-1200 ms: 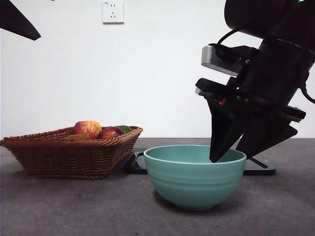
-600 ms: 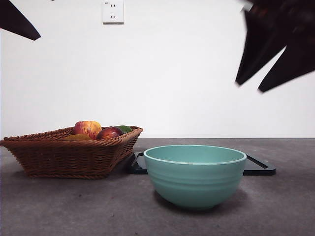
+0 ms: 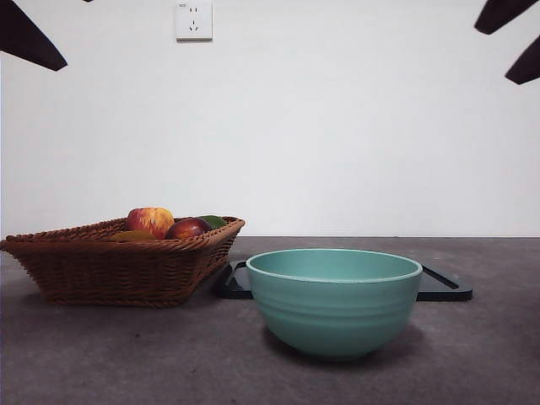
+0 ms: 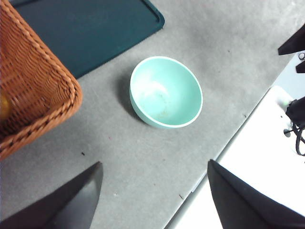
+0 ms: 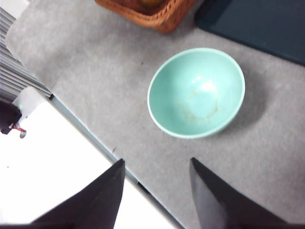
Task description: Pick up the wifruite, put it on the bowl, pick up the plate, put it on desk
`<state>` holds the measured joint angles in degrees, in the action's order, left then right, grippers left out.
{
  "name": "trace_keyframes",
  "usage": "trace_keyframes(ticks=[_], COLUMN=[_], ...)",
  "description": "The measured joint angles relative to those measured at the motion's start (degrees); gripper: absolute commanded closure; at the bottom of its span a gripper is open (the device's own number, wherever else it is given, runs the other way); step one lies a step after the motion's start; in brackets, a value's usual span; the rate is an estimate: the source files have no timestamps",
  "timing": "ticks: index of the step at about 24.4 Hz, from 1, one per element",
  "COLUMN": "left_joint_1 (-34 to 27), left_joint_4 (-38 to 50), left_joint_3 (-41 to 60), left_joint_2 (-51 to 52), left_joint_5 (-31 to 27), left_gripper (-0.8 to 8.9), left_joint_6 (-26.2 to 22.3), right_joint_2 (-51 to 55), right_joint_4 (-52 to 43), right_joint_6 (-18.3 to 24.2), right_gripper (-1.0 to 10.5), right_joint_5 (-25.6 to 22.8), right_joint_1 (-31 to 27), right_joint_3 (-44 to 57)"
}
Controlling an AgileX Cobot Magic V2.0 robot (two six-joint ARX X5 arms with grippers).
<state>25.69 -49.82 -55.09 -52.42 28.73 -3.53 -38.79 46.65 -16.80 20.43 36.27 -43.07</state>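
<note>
The mint-green bowl [image 3: 334, 304] stands on the dark grey desk [image 3: 126, 354], and both wrist views show it with nothing inside [image 4: 165, 91] [image 5: 196, 92]. A dull golden-brown fruit, seemingly the wifruite [image 3: 129, 236] [image 5: 148, 2], lies in the wicker basket [image 3: 118, 266]. The plate [image 3: 443, 287] [image 4: 86, 33] [image 5: 257, 24] is a flat dark teal tray behind the bowl. My right gripper [image 5: 157, 161] [image 3: 499, 49] hangs open, high above the bowl's right side. My left gripper [image 4: 153, 163] is open and empty, high at the upper left [image 3: 34, 42].
The basket also holds a red-yellow apple [image 3: 150, 221], a dark red fruit [image 3: 187, 228] and something green [image 3: 213, 221]. Its corner [image 4: 71, 95] lies close to the plate and the bowl. The table's front edge [image 5: 95, 143] runs below the grippers.
My right gripper has risen from inside the bowl's right rim up to the top right corner. The bowl, basket and plate have not moved.
</note>
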Motion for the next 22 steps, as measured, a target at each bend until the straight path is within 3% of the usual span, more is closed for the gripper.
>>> trace_keyframes(ticks=[12,14,19,22], left_joint_1=[0.0,0.0,0.0,0.0], left_joint_4=[-0.2,-0.2,-0.2,-0.2], left_joint_3=[0.0,0.0,0.0,0.0], left_joint_2=[0.0,0.0,0.0,0.0], left_joint_5=[0.0,0.0,0.0,0.0], left_gripper=[4.79,5.52,8.01,8.06], left_joint_6=[0.0,0.0,0.0,0.0], right_joint_2=[0.0,0.0,0.0,0.0], right_joint_4=[0.3,0.3,0.3,0.3], right_joint_6=[0.0,0.0,0.0,0.3], right_gripper=[7.3,7.5,9.4,9.4], right_joint_5=[0.0,0.0,0.0,0.0], right_joint_1=[0.0,0.0,0.0,0.0], right_joint_3=[0.0,0.0,0.0,0.0])
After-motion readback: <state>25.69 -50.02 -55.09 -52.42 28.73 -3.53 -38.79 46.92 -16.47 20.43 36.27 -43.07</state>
